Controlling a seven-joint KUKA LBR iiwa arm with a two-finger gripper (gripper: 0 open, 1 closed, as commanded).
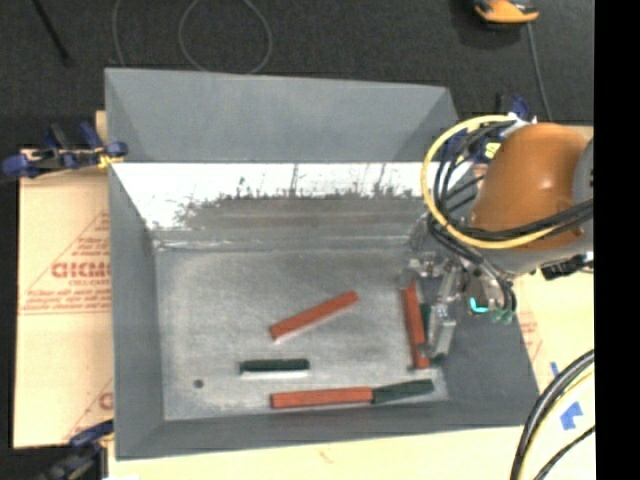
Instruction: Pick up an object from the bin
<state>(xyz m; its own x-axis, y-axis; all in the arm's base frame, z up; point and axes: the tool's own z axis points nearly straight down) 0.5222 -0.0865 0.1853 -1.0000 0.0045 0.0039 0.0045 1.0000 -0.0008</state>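
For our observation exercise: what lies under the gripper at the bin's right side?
Under the gripper a red stick lies lengthwise along the right wall of the bin. Part of the stick and the floor below it are hidden by the gripper.

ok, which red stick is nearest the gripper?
The red stick running front-to-back on the right, beside the gripper. The tilted red stick lies centre; the third red stick along the front wall.
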